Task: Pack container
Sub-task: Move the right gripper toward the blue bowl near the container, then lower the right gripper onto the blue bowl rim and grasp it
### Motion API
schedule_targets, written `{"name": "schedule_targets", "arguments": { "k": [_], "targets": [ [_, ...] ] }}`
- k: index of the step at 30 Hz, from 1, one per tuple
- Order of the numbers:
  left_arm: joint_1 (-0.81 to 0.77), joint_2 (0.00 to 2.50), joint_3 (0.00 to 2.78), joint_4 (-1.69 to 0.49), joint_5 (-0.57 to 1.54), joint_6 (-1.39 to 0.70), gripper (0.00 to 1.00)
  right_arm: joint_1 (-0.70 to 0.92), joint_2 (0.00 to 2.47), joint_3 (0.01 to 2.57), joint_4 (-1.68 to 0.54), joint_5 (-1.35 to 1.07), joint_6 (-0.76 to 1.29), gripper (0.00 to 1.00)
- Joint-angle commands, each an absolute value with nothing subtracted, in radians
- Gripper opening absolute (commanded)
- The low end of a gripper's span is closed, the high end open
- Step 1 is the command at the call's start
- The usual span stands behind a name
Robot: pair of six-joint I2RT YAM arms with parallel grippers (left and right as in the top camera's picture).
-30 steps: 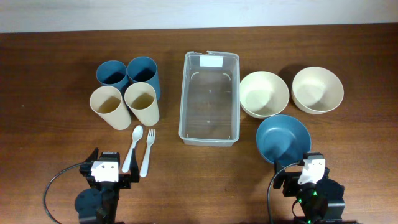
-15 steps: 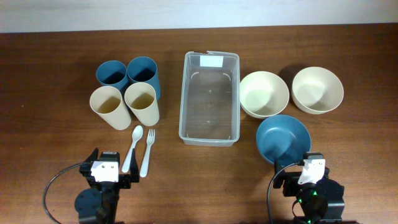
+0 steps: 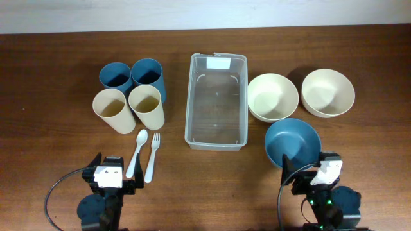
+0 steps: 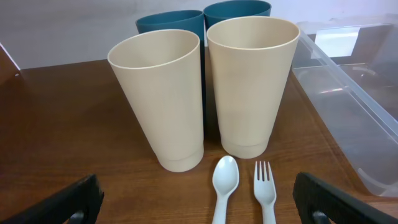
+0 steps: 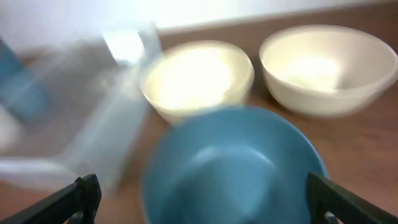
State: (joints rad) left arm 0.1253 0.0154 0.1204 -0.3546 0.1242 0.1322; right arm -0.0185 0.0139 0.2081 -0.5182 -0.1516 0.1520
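- The left hand [image 3: 113, 182] is hovering over the near edge of the bench [image 3: 51, 128], with its jaws standing wide apart and holding nothing.
- The right hand [image 3: 313, 181] is hovering over the same near edge on the other side, also spread wide and gripping nothing. Its wrist view is coming through blurred.
- Just beyond the left hand, a white spoon [image 4: 224, 186] and a white fork [image 4: 264, 190] are lying side by side. The spoon is on the left, and both heads are pointing away from the robot.
- Just beyond the right hand, a blue bowl [image 3: 293, 142] is sitting upright.
- Past the cutlery, a left cream cup [image 4: 163, 93] and a right cream cup [image 4: 252, 81] are standing upright, close together.
- The container [image 3: 216, 101], a clear plastic tub, is sitting in the middle of the bench between the cups and the bowls. Its long sides are running away from the robot, and the wood is showing through its floor.
- A white label [image 3: 221, 63] is sitting at the container's far end, too small for any writing to be read.
- A nearer cream bowl [image 3: 273, 96] is resting just beside the container, and a farther cream bowl [image 3: 327, 92] is sitting to its right.
- Behind the cream cups, a left blue cup [image 3: 116, 76] and a right blue cup [image 3: 148, 72] are standing upright.
- The bench is showing dark reddish-brown wood grain, and a pale wall [image 3: 205, 13] is running along beyond its far edge.
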Motion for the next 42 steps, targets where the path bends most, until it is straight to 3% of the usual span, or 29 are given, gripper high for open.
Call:
{"name": "schedule_targets", "arguments": {
  "k": [1, 7, 12, 16, 23, 26, 35, 42],
  "targets": [
    [0.121, 0.006, 0.109, -0.353, 0.135, 0.148, 1.00, -0.013, 0.003, 0.204, -0.421, -0.237, 0.352, 0.99],
    [0.121, 0.006, 0.109, -0.353, 0.135, 0.148, 1.00, -0.013, 0.012, 0.231, -0.322, -0.269, 0.401, 0.99],
    [0.121, 0.006, 0.109, -0.353, 0.135, 0.148, 1.00, -0.013, 0.146, 0.404, -0.384, -0.242, 0.393, 0.99],
    [0.121, 0.006, 0.109, -0.353, 0.135, 0.148, 1.00, -0.013, 0.378, 0.654, -0.588, -0.156, 0.324, 0.99],
    [0.121, 0.006, 0.109, -0.353, 0.135, 0.148, 1.00, -0.014, 0.858, 1.149, -1.016, 0.206, 0.318, 0.99],
    [0.121, 0.006, 0.109, -0.353, 0.135, 0.148, 1.00, -0.014, 1.033, 1.282, -1.124, 0.216, 0.319, 0.98],
    [0.121, 0.006, 0.109, -0.353, 0.135, 0.148, 1.00, -0.069, 1.431, 1.320, -1.216, 0.181, 0.323, 0.99],
    [0.121, 0.006, 0.109, -0.353, 0.135, 0.148, 0.99, -0.173, 1.586, 1.315, -1.219, 0.077, 0.314, 0.99]
  ]
}}
